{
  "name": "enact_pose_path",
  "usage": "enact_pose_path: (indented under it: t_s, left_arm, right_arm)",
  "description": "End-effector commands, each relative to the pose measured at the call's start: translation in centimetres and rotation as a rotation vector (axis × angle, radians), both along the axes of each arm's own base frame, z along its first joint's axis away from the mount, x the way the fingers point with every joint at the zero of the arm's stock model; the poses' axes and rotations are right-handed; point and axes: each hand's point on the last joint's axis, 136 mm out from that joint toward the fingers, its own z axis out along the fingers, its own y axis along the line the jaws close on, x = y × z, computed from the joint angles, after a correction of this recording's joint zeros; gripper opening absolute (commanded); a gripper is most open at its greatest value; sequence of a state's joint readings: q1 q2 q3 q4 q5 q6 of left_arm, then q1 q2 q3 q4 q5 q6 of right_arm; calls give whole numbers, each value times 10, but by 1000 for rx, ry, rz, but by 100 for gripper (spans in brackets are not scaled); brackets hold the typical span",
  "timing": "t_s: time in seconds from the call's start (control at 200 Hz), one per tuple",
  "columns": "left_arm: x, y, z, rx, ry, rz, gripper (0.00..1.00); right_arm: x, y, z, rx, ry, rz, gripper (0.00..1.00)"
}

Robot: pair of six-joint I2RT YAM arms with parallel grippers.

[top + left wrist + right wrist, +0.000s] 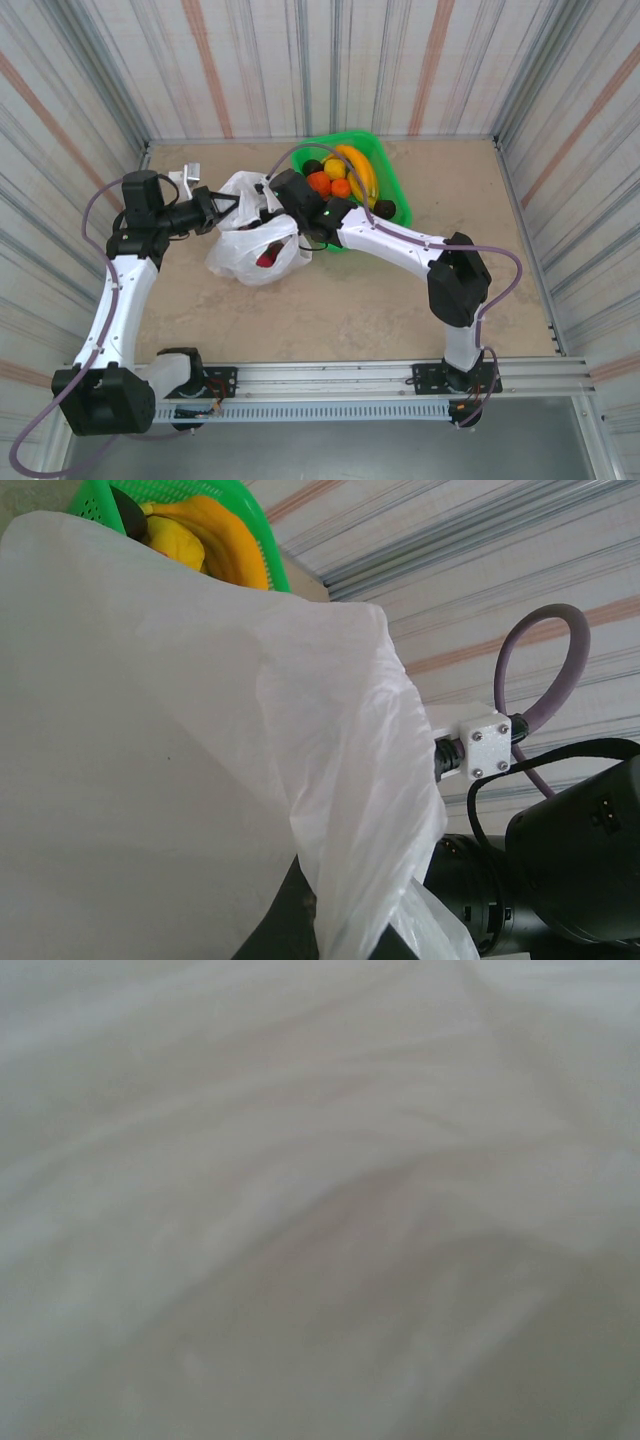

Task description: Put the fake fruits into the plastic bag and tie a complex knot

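I see a green mesh plastic basket [391, 170] toward the back of a beige tabletop [370, 305], striped corrugated metal walls [300, 60] around it, an aluminium rail [330, 377] in front.

My top camera sits above and behind my bases, looking down and forward across the table [350, 310] to the far wall [300, 60]. From that height it takes in my left arm [120, 290], my right arm [400, 240], the bag [240, 265] and the basket [392, 170]. My left wrist camera sits at the bag's left side, facing right and far, with film close against it. Past the film it catches the basket rim [255, 530] and my right arm [580, 850]. My right wrist camera is so near the bag [320, 1200] that the film blurs. All three views share the bag.
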State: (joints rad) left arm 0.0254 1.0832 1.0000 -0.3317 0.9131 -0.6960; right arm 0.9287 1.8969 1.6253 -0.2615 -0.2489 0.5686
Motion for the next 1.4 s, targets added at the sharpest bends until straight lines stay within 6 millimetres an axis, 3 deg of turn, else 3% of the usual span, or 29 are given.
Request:
enact_pose_path:
  t_s: [0.0,0.446,0.736,0.867,1.247,1.398]
  left_arm:
    - [2,1,7,-2,-27,1,0]
    - [2,1,6,0,-28,0,0]
    - [2,2,4,8,-25,3,0]
    - [1,2,3,10,-23,2,0]
    - [2,3,1,11,-13,9,0]
    - [2,3,0,12,-11,12,0]
  right_arm:
    - [8,-4,8,1,-21,-29,79]
    - [8,-12,13,-1,-28,-45,79]
    - [4,-30,18,-14,-39,-72,79]
    - [7,-47,24,-22,-51,-103,79]
    - [18,-96,71,-4,-125,-152,79]
    - [15,-118,77,-37,-125,-163,79]
